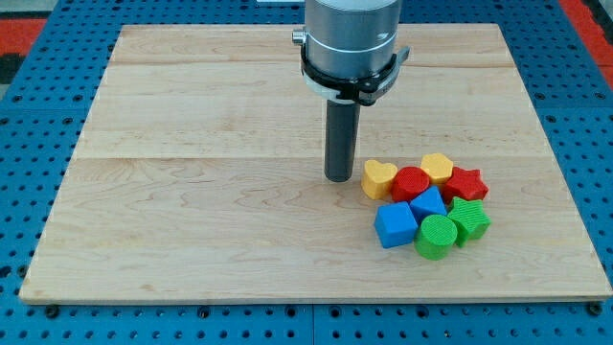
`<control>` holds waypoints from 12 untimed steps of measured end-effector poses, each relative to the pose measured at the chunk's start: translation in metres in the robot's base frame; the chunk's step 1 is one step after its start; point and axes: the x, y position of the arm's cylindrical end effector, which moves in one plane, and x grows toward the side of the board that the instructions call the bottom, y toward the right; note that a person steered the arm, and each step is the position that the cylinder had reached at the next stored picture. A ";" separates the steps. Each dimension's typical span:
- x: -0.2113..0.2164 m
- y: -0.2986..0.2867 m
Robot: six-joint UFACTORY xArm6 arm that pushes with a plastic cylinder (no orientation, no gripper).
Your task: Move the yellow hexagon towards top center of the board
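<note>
The yellow hexagon (pixel 438 168) sits at the top of a tight cluster of blocks right of the board's centre. Beside it lie a yellow heart (pixel 378 178), a red round block (pixel 410 182) and a red star (pixel 466 183). Below them are a small blue block (pixel 428 203), a blue cube (pixel 395 225), a green cylinder (pixel 437 236) and a green star (pixel 468 218). My tip (pixel 337 178) rests on the board just left of the yellow heart, apart from the hexagon, with the heart and the red round block between them.
The wooden board (pixel 192 192) lies on a blue pegboard table (pixel 29 115). The arm's grey cylinder body (pixel 350 38) hangs over the board's top centre.
</note>
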 end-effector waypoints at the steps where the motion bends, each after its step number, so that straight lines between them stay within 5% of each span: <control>1: 0.000 0.000; 3: 0.000 0.002; 5: -0.058 -0.005; 6: -0.065 0.071; 7: -0.036 0.162; 8: 0.054 0.230; 9: 0.104 0.229; 10: 0.103 0.153; 12: 0.053 0.142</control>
